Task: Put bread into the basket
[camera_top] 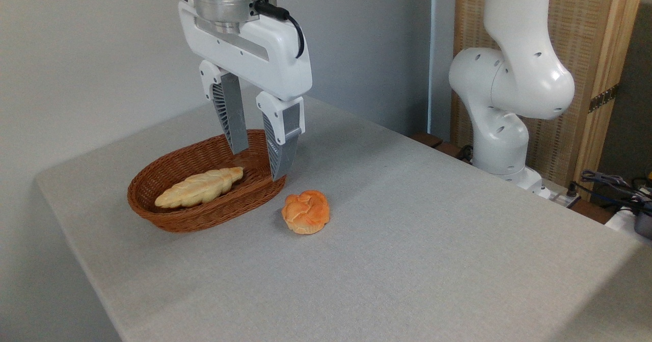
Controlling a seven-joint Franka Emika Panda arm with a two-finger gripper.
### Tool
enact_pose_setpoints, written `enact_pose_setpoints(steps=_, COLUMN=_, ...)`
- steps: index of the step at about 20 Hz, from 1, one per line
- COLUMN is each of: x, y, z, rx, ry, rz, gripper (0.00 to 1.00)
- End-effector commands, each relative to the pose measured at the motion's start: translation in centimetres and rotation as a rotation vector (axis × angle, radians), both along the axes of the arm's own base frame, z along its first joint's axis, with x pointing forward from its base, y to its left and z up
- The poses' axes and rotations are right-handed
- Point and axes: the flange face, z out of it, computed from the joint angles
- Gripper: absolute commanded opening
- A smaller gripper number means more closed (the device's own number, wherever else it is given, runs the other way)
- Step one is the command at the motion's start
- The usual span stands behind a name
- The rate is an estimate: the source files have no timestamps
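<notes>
Bread (pixel 305 211) lies on the grey speckled tabletop (pixel 407 240), just below and right of the hand (pixel 258 164), whose fingers hang spread and empty above the basket (pixel 204 214); grey wall behind.

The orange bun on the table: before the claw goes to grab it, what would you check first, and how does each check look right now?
1. Gripper open and empty: ok.
2. Bun free on the table, nothing covering it: ok.
3. Gripper above the bun: not ok; it hangs over the basket's right end.
4. Basket has room: ok; the braided loaf leaves space.
5. Bun clear of the basket rim: ok, a small gap shows.
6. Gripper height above the table: cannot tell.
</notes>
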Motion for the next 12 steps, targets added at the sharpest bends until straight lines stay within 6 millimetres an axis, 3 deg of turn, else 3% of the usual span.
enact_pose_setpoints(steps=1, x=0.2, y=-0.5, z=-0.4, rx=-0.013, ry=0.018, rz=-0.014, gripper=1.00)
enact_pose_setpoints(steps=9, x=-0.3, y=-1.2, z=-0.7, rx=-0.012, ry=0.026, rz=-0.025, gripper=1.00)
enact_pose_setpoints(steps=12, x=-2.4, y=-1.7, z=-1.8, rx=-0.008, ry=0.000, rz=-0.032, gripper=1.00)
